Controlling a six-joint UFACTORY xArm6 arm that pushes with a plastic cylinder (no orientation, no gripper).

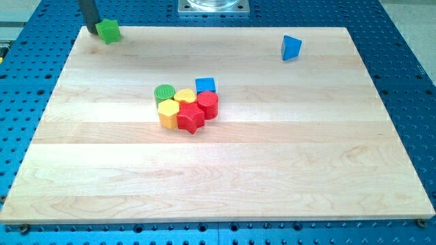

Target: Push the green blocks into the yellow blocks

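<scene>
Counting two green blocks (107, 30) (164, 93), two yellow (184, 96) (168, 114), my tip (92, 29) touching one green; no gripper.

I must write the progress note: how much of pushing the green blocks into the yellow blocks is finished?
Done: the green cylinder touches the yellow blocks in the central cluster. In hand: my tip stands just left of the green star at the board's top-left corner. Left: sliding that star across to the yellow blocks.

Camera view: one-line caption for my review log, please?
My tip touches the green block at the board's top-left corner, far from the central cluster where the green cylinder already meets the yellow blocks.
</scene>
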